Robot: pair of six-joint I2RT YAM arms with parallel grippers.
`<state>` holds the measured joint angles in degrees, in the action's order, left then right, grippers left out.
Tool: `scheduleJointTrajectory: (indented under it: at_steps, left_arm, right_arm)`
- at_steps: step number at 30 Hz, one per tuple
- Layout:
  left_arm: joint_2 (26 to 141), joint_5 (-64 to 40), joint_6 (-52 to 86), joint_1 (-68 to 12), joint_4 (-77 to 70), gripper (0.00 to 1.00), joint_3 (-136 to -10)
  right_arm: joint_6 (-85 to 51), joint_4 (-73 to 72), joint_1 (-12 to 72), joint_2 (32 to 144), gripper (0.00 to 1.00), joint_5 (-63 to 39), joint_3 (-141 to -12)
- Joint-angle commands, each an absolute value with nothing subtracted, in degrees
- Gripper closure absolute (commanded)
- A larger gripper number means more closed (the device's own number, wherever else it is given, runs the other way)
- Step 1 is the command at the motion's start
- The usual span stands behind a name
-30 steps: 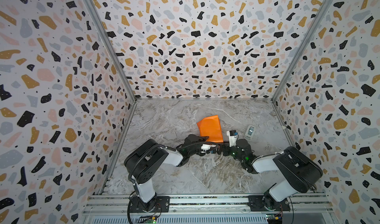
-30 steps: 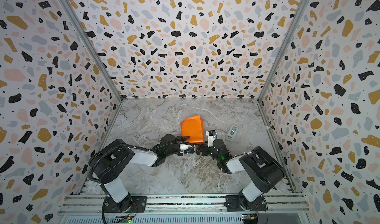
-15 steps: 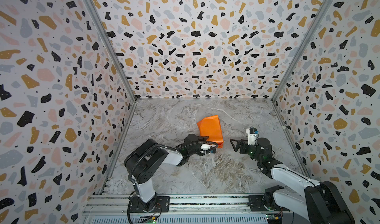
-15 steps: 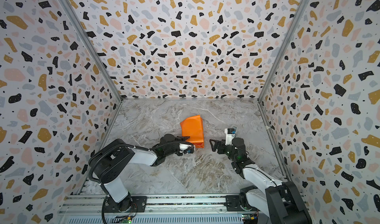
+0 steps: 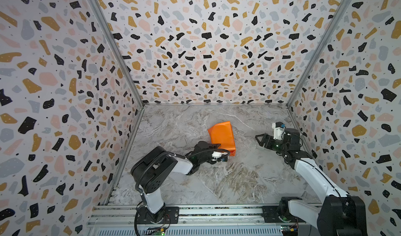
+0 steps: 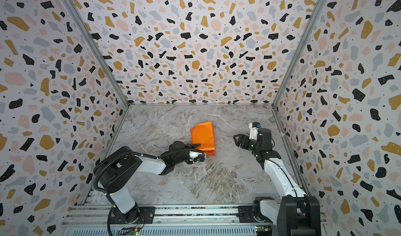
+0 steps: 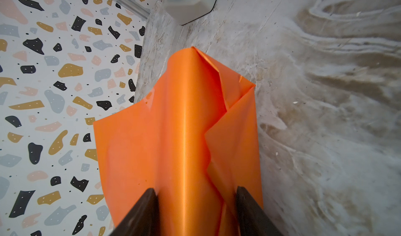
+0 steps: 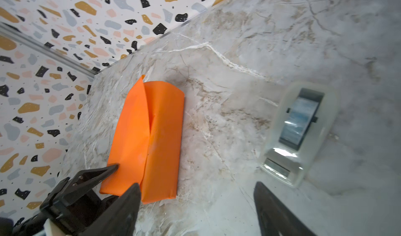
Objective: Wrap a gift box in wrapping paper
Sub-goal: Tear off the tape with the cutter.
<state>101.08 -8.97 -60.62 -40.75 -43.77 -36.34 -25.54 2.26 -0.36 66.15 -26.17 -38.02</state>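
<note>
Where the marbled tabletop (image 5: 217, 180) shows in both top views, the wrapping paper (image 5: 221, 135) (image 6: 202, 135) lies near its middle as a folded parcel, orange face outward. Two flaps overlap lengthwise along its top, and one flap lifts slightly at the far end in the right wrist view (image 8: 152, 137).

The left gripper (image 7: 196, 194) sits at the parcel's near end. Its jaws stand either side of a raised ridge of paper, both fingers (image 7: 149, 204) against the orange surface, pinching it.

The right gripper (image 5: 259, 142) is well apart from the parcel, close to the right wall. Its jaws are spread, with bare tabletop between them in the right wrist view (image 8: 196, 187).

A clear tape dispenser (image 8: 299, 133) rests on the tabletop just beside that gripper, apart from the paper.
</note>
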Motion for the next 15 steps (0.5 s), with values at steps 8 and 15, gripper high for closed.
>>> scheduleJointTrajectory:
  at_steps: [8, 15]
  left_arm:
    - [103.28, -8.70, -60.38, -40.30, -39.43, 0.43, -36.47]
    - [103.27, -9.05, -60.21, -40.34, -39.37, 0.43, -36.57]
  right_arm:
    - [-28.10, 1.03, -4.91, 79.18, 0.35, -32.99, -42.64]
    - [-30.00, -2.64, -6.33, 81.76, 0.41, -30.05, -41.83]
